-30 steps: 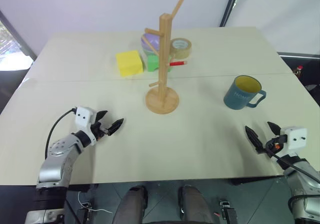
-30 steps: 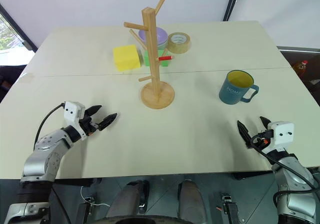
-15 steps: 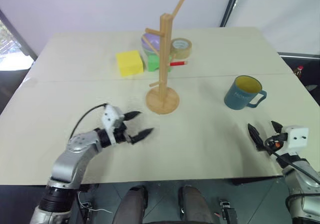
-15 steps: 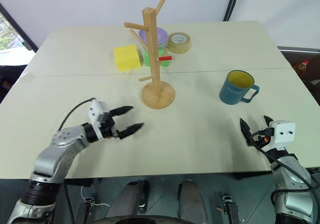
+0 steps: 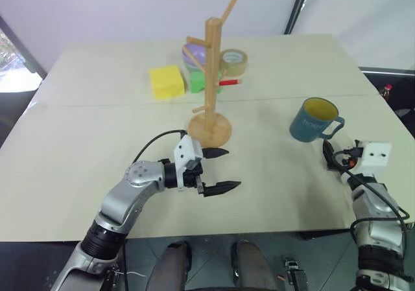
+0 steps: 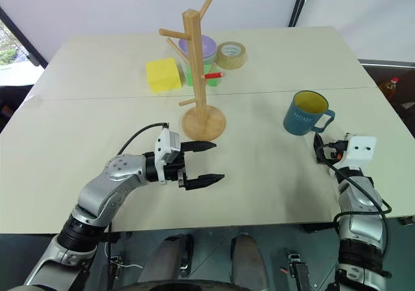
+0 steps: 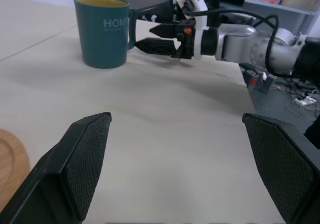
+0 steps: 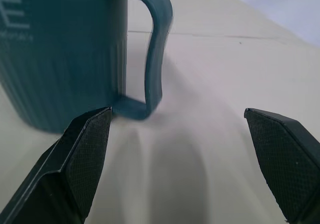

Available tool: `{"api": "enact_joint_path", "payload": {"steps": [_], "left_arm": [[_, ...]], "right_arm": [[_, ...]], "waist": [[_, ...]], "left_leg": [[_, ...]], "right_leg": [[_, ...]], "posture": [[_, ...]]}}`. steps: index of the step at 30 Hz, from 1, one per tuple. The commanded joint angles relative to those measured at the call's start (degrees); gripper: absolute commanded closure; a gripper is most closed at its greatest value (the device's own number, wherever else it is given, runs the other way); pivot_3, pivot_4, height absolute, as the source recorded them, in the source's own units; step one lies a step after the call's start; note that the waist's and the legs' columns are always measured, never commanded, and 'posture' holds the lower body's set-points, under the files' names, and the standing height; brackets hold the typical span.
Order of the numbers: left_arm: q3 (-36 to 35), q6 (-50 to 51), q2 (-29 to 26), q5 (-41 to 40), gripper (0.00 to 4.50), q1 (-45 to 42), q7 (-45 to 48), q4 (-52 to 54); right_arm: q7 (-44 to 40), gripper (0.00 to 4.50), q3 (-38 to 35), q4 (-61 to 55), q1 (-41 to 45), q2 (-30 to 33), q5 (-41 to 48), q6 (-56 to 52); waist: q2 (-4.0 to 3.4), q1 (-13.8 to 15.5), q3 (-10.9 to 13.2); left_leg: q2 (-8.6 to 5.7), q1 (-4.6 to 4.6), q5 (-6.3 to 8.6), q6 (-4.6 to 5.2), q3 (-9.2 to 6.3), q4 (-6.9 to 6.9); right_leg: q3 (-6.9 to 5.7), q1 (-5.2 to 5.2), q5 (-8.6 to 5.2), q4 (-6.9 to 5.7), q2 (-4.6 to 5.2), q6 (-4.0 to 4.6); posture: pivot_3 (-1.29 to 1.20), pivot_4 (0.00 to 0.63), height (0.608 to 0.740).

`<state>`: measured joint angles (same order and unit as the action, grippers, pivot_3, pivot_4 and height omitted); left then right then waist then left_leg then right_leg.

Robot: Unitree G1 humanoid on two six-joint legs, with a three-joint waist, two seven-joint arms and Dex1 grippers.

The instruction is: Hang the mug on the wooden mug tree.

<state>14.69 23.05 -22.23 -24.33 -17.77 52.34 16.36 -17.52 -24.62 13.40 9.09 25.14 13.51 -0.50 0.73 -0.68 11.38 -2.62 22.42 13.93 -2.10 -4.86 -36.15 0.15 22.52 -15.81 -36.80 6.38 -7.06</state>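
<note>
The left gripper [image 5: 220,170] hangs well above the table [image 5: 84,168] near its front edge, pointing across toward the robot's right, its fingers [image 5: 224,186] spread wide with nothing between them. It sits a little in front of the mug tree's round base. On the right, the right gripper [image 6: 318,150] is low over the table just in front of the mug [image 5: 314,119]; its fingers [image 8: 85,149] stand wide apart and empty, aimed at the mug's handle from close by, without touching it as far as the wrist view lets one judge.

The mug stands upright on the right side of the table, yellow inside, its looped handle turned toward the right gripper and pale lettering on its side. It is well apart from the mug tree [image 5: 212,83], which stands upright near the table's middle, its pegs bare.

Behind the tree, toward the far edge, lie a yellow block [image 5: 166,81], a green block [image 5: 198,81], a purple bowl [image 6: 200,46] and a roll of tape [image 5: 235,61], all grouped close together.
</note>
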Motion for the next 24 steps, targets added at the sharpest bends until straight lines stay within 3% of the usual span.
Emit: {"api": "enact_joint_path", "payload": {"steps": [1, 18, 21, 24], "left_arm": [[-0.7, -1.48, 0.28, -0.14, 0.0, -1.04, 0.08, 1.42], [-1.02, -1.22, -0.19, -0.02, 0.0, -0.51, -1.2, 2.67], [-1.05, -1.3, -0.33, -0.01, 0.0, -0.5, -1.3, 2.58], [-1.25, -1.25, -0.46, -0.01, 0.0, -0.5, -1.52, 2.6]], "right_arm": [[0.5, 0.12, 0.28, 1.65, 2.53, 1.4, -0.74, 1.75], [0.42, 0.12, 2.35, 12.14, 11.02, 3.46, -2.37, 5.35], [0.1, 1.02, 2.86, 12.42, 12.05, 3.65, -2.12, 5.26], [-1.01, 2.6, 3.34, 12.08, 12.44, 3.63, -1.54, 5.18]], "waist": [[0.0, -0.01, 0.0], [0.0, -0.14, 0.0], [0.0, -0.19, 0.0], [0.0, -0.16, 0.0]], "left_leg": [[0.0, 0.0, 0.0, 0.0, 0.0, -0.01], [0.0, 0.0, 0.0, 0.0, 0.02, -0.01], [0.01, 0.0, 0.0, 0.0, 0.02, -0.01], [0.01, 0.0, 0.0, 0.0, 0.02, -0.02]], "right_leg": [[0.0, 0.0, 0.0, 0.0, 0.0, 0.0], [0.0, 0.0, 0.01, -0.02, -0.03, -0.02], [0.0, 0.0, 0.01, -0.02, -0.04, -0.02], [0.0, 0.0, 0.02, -0.03, -0.05, -0.02]], "posture": [[0.0, 0.15, 0.74], [0.0, 0.15, 0.74], [0.0, 0.15, 0.74], [0.0, 0.15, 0.74]]}}
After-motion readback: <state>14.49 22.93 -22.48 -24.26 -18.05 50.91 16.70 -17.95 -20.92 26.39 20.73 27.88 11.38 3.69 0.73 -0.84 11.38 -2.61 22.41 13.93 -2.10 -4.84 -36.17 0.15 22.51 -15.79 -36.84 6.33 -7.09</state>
